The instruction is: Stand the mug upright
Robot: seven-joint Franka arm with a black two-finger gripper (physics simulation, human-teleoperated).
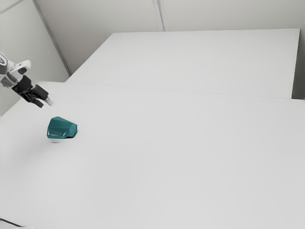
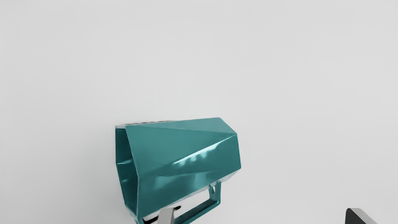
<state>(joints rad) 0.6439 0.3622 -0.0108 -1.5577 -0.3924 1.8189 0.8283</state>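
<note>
One teal mug (image 2: 186, 155) lies sideways near one pincer (image 1: 45, 104), two fingers (image 2: 166, 216) spread.

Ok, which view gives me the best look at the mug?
The wrist view: it looks from close up at the mug, into part of its open end and onto its handle, partly covered by a finger. The exterior view shows its faceted body lying sideways, clear of the hand.

Room type: cannot be determined; plain, pale interior. Beyond the white surface (image 1: 181, 162), a broad white panel (image 1: 190, 62); beyond the surface also, off-white walls (image 1: 95, 19) with narrow grey strips (image 1: 159, 14).
</note>
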